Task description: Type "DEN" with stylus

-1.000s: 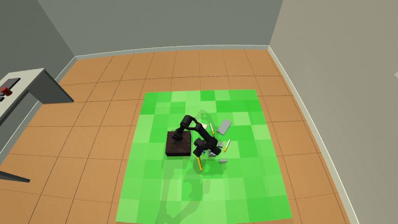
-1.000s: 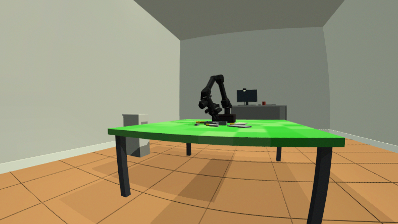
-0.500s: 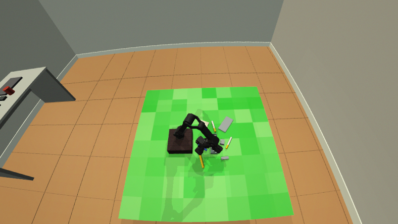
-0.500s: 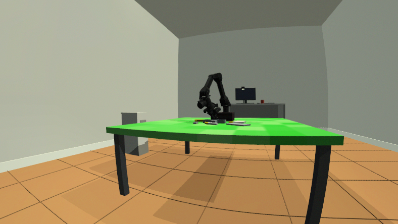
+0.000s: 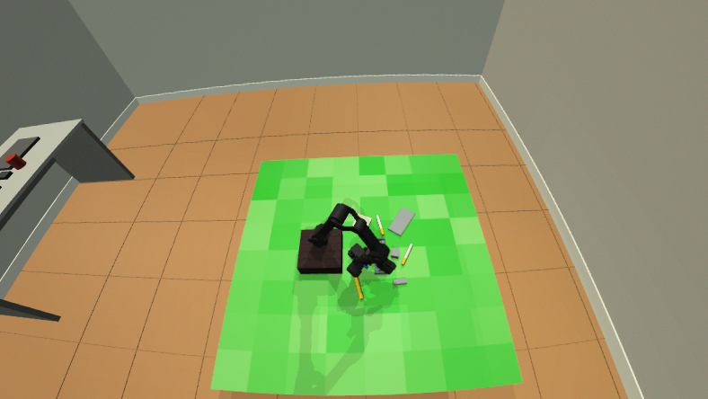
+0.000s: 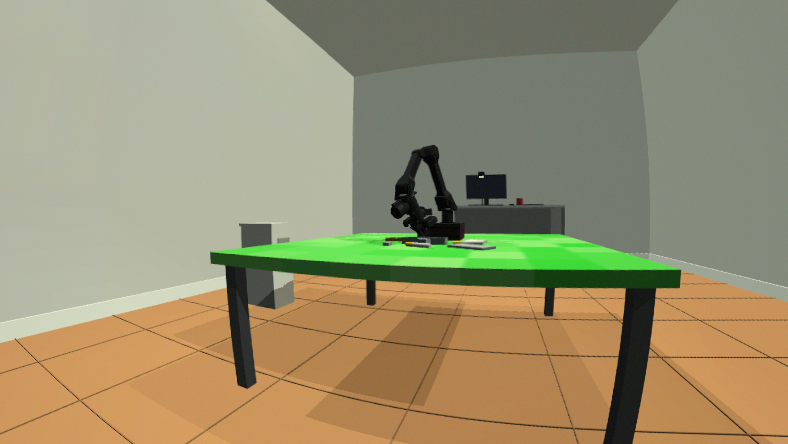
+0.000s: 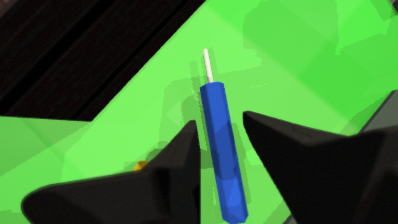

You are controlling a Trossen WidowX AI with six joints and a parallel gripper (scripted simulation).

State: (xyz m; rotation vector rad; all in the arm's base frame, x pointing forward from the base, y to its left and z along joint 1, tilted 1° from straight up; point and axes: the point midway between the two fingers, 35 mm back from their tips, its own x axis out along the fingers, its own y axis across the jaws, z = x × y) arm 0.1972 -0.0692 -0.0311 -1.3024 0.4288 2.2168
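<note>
The blue stylus (image 7: 215, 100) with its thin white tip lies on the green table top (image 7: 280, 30), tip towards the top of the wrist view. A bit of blue (image 5: 366, 266) shows under the arm in the top view. My gripper (image 7: 219, 122) (image 6: 421, 233) is partly open and low over the stylus. One finger is on each side of the stylus body, with a gap on both sides. The grey keyboard (image 5: 380, 271) (image 7: 384, 114) is beside the stylus, mostly hidden by the arm and the right finger; its letters cannot be read.
The dark arm base (image 5: 320, 252) (image 7: 50, 60) is close to the stylus. A yellow stick (image 5: 358, 288) lies near the gripper. Two white-and-yellow sticks (image 5: 380, 224) (image 5: 407, 252), a grey slab (image 5: 402, 221), small grey blocks (image 5: 395, 252) (image 5: 400, 281) and a cream pad (image 5: 364, 218) lie around the keyboard.
</note>
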